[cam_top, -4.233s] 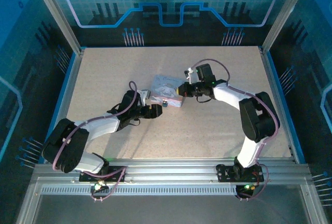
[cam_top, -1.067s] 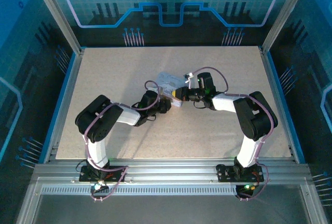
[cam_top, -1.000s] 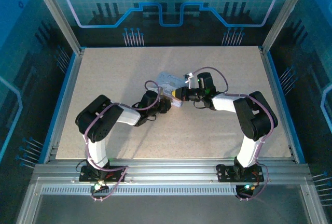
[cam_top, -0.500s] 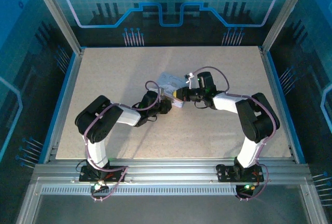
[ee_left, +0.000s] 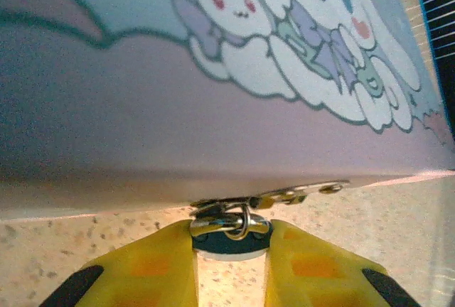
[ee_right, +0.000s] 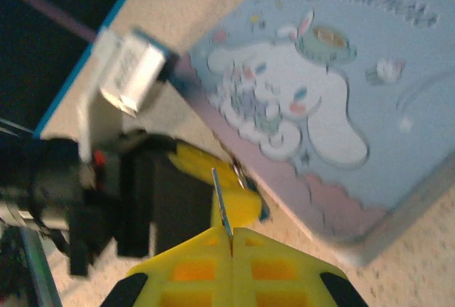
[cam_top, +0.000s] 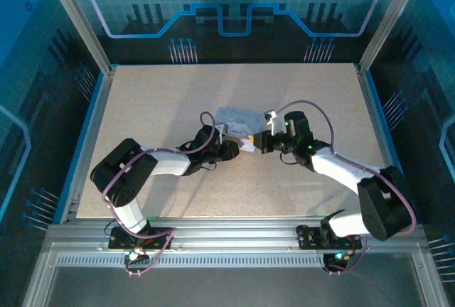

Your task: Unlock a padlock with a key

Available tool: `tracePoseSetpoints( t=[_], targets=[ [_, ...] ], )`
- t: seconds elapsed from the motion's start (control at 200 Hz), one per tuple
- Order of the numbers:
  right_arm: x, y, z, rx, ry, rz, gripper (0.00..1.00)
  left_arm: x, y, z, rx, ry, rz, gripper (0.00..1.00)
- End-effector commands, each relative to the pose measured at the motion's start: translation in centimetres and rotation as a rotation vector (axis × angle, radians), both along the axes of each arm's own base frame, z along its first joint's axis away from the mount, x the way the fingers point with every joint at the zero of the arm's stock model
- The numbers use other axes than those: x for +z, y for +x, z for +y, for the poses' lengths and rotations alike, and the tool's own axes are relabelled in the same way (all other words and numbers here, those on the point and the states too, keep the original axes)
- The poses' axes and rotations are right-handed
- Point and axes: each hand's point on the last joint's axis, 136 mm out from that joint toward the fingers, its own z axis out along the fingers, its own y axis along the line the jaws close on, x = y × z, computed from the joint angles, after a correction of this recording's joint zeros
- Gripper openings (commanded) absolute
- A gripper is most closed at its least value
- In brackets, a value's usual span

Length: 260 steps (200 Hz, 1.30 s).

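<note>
1. The padlock (ee_left: 227,244) hangs by its shackle (ee_left: 240,220) from the hasp (ee_left: 298,195) on the front edge of the tin (ee_left: 213,122), its dark body resting low against the table (cam_top: 163,101)
2. The left gripper (ee_left: 231,236) has a yellow finger on either side of that body. The body fills the gap between them, so I judge the jaws clamped on the padlock
3. The right gripper (ee_right: 232,239) has its fingers pressed together on the key (ee_right: 222,204), whose thin blade stands out past the fingertips
4. The relation that matters: from the right wrist, the key's long axis points straight ahead, tilted slightly left, and its tip shows against the left gripper's yellow finger, where the padlock sits. The lock lies to the right of the blade's line and lower, with a gap still to cover. The keyhole itself is too small and blurred to find
5. The right arm carries the key, so the insertion is its move; the left arm only steadies the lock
6. The surface is flat, speckled and beige, with open table all round. Locally it is tight, with the grippers close together and the tin's wall directly behind the lock
</note>
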Motion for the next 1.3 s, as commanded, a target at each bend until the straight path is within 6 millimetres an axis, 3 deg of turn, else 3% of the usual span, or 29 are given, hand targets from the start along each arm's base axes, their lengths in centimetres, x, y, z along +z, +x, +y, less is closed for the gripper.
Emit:
tracePoseSetpoints(
  t=[0.0, 0.17, 0.395, 0.68, 1.296],
  targets=[
    [-2.2, -2.0, -0.8, 0.026, -0.121, -0.041, 0.00, 2.2, -1.1, -1.0, -0.027, -0.077, 0.044, 0.23],
    [-3.8, -3.9, -1.0, 0.038, -0.179, -0.099, 0.00, 3.1, -1.6, -1.2, -0.025, -0.117, 0.083, 0.22],
    [-5.1, -4.7, -1.1, 0.032, -0.231, -0.163, 0.00, 4.3, -2.0, -1.3, -0.010, -0.167, 0.116, 0.21],
    [-4.3, -4.0, 0.0, 0.039, -0.255, -0.260, 0.00, 4.9, -2.3, -1.7, 0.008, -0.227, 0.160, 0.21],
    [-3.8, -2.6, 2.5, 0.075, -0.221, -0.284, 0.00, 5.5, -2.4, -1.8, 0.019, -0.244, 0.154, 0.21]
  ],
)
